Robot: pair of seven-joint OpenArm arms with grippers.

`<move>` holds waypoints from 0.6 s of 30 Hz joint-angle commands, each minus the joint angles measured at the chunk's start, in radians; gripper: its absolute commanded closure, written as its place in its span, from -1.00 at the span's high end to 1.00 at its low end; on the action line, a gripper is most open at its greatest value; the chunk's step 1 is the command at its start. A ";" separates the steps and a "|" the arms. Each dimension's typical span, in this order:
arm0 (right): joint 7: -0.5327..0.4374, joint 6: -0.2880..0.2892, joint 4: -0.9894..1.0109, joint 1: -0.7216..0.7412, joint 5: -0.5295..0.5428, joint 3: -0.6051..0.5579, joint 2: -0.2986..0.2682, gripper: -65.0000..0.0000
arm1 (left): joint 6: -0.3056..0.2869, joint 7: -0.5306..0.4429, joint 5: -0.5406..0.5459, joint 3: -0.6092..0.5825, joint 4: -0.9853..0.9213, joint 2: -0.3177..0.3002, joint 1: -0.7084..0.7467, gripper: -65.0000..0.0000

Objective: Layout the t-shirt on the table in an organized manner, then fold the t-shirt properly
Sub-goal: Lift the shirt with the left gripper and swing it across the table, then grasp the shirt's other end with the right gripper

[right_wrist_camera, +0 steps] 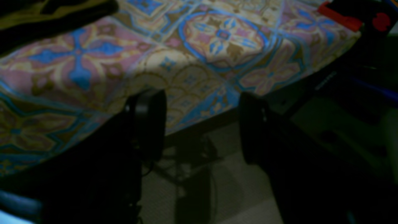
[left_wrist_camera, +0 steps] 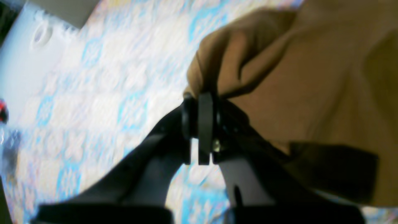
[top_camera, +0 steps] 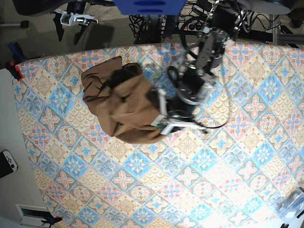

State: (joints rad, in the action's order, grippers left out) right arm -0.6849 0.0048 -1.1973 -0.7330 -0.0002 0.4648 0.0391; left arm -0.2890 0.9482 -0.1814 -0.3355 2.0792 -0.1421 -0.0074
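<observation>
The tan-brown t-shirt (top_camera: 123, 104) lies bunched in a heap on the far left part of the table (top_camera: 190, 180). My left gripper (top_camera: 159, 124) is at the heap's right edge. In the left wrist view it (left_wrist_camera: 202, 101) is shut on a fold of the t-shirt (left_wrist_camera: 295, 77), held above the patterned table (left_wrist_camera: 93, 77). My right gripper (right_wrist_camera: 202, 130) is open and empty, over the table's edge (right_wrist_camera: 217, 40) and the floor. In the base view it (top_camera: 71, 19) sits beyond the far left corner. A dark strip of t-shirt (right_wrist_camera: 46, 12) shows at the top left of the right wrist view.
A red clamp (top_camera: 14, 70) grips the table's left corner and also shows in the right wrist view (right_wrist_camera: 342, 15). A white game controller (top_camera: 7, 161) lies on the white surface at the left. A clear plastic box (top_camera: 292, 202) sits at the bottom right. Cables run behind the table.
</observation>
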 commanded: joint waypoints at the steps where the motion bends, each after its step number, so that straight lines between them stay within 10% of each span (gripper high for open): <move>1: -0.029 -0.004 -0.013 -0.013 0.009 0.005 -0.005 0.09 | -0.008 -0.007 -0.010 0.068 0.016 -0.020 0.017 -1.00; 9: 0.044 -0.004 -0.039 -0.013 0.009 0.001 -0.005 0.09 | -0.307 -0.001 -0.022 0.370 -0.035 -0.052 0.214 -1.00; 18: 0.293 -0.004 -0.273 -0.013 0.009 -0.146 -0.005 0.09 | -0.321 -0.007 -0.022 0.559 -0.231 -0.064 0.243 -1.00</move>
State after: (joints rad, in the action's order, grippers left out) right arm -0.3584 0.0051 -1.4574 -0.7319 0.0013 0.3126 0.0391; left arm -0.6140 0.9474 -0.2070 0.2234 1.8328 -0.2039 0.2417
